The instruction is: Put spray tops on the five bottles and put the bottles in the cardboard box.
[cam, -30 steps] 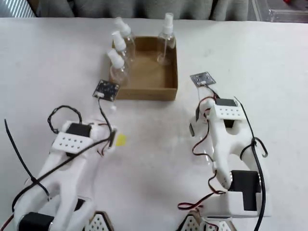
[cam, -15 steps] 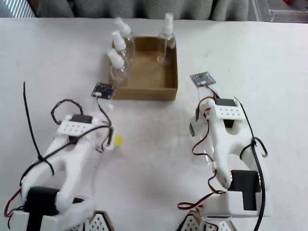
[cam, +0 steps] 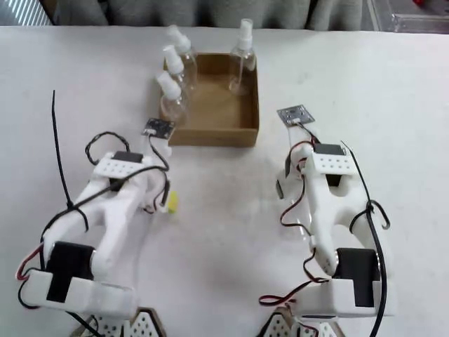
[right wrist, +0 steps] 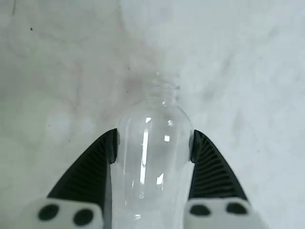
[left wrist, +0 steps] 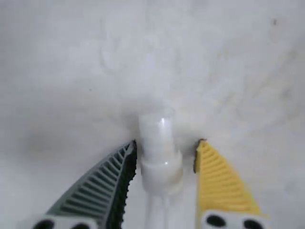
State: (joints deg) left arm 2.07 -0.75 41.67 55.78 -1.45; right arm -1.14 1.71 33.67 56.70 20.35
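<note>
The spray top is between the open fingers of the left gripper, nozzle away from the wrist; the uncapped bottle is clamped in the right gripper, neck foremost (long axis along the jaws); both are well apart, short of the cardboard box; the top is judged to need carrying rightward.

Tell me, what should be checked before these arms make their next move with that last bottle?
1. The spray top is held in the left gripper: not ok, the fingers are still open around it.
2. The bottle is held in the right gripper: ok.
3. Its neck is bare, ready for a top: ok.
4. The spray top is lined up with the neck: not ok, the arms sit apart on the table.
5. Bare floor is left in the cardboard box: ok.
</note>
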